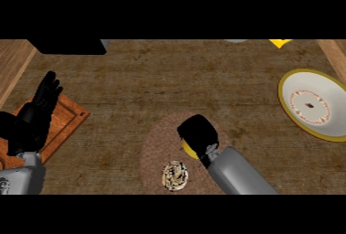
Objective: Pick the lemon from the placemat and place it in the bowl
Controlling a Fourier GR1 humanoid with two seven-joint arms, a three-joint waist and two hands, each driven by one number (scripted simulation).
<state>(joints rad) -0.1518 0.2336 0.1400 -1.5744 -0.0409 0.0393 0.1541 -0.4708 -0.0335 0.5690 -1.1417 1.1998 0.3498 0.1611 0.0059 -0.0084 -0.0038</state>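
Your right hand [198,133] sits curled over the lemon [188,149] on the placemat [157,137], well apart from the bowl [312,104] at right. Your left hand [37,112] rests at left, fingers straight.

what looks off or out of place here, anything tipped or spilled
Nothing stands out. The right hand covers the lemon on the placemat, the bowl sits upright, and nothing is spilled.

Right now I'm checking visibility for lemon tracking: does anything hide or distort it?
Head view: the right hand covers most of the lemon, leaving a yellow sliver on the placemat; the bowl looks stretched near the right edge; lighting is even, no glare.
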